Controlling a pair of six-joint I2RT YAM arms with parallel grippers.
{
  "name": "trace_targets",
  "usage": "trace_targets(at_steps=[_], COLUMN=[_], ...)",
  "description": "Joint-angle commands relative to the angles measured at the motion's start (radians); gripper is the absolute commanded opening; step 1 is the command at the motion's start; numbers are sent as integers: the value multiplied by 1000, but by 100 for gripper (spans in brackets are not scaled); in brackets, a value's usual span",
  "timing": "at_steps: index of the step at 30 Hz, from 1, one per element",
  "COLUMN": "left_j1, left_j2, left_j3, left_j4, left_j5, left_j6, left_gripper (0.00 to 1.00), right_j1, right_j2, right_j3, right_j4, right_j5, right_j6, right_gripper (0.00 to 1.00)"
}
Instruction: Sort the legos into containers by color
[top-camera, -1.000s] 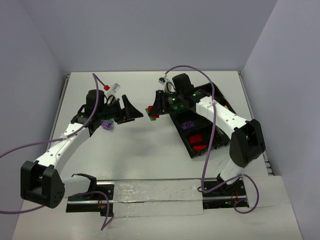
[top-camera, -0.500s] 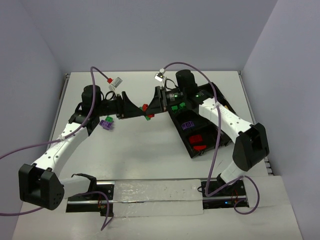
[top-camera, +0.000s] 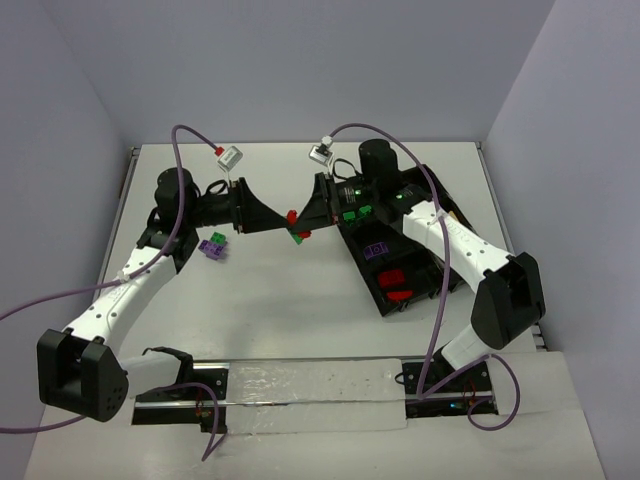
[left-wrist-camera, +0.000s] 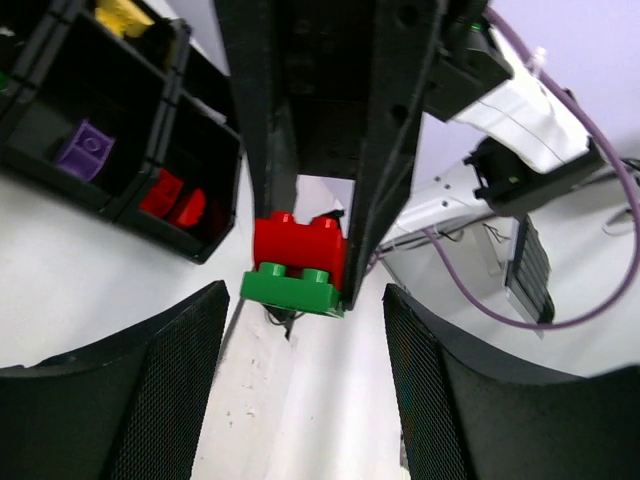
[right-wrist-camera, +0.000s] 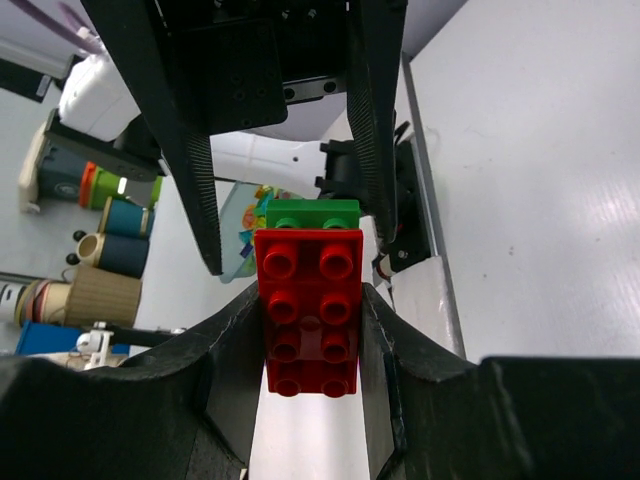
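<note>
1. The right fingers (right-wrist-camera: 228, 375) are gripping the red lego (right-wrist-camera: 310, 310) by its two long sides, pressed tight against it.
2. A green lego (right-wrist-camera: 312, 213) is sitting joined to the red one at the end pointing away from the right fingers, towards the top of the right wrist view.
3. In the top view the joined pair is hanging in the air above the worktop (top-camera: 270, 310), a little above the centre of the frame and just left of the black tray (top-camera: 370, 282).
4. The left fingers (left-wrist-camera: 150, 400) are standing spread wide open, one to each side of the pair. The green lego is showing in the gap between them in the left wrist view. Neither finger is touching a lego.
5. The tray is lying at the right of the top view, with green legos (top-camera: 350, 213) in its upper left compartment, a purple lego (top-camera: 377, 250) below them and red legos (top-camera: 397, 285) lower again.
6. A cluster of purple legos (top-camera: 212, 247) is lying on the worktop at the left of centre, below the left arm's wrist and well apart from the tray.
</note>
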Motion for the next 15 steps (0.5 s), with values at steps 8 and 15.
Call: trace_targets(at_steps=[8, 15], left_j1=[5, 5], left_j2=[-6, 3], left_j3=[7, 8], left_j4=[137, 139], left_j5=[100, 94], left_j6=[-44, -55], left_gripper=[47, 35], right_j1=[-3, -5], right_j2=[-21, -20], right_j3=[-11, -13], right_j4=[187, 162], right_j5=[-69, -59], right_j6=[105, 89], right_gripper=[0, 0])
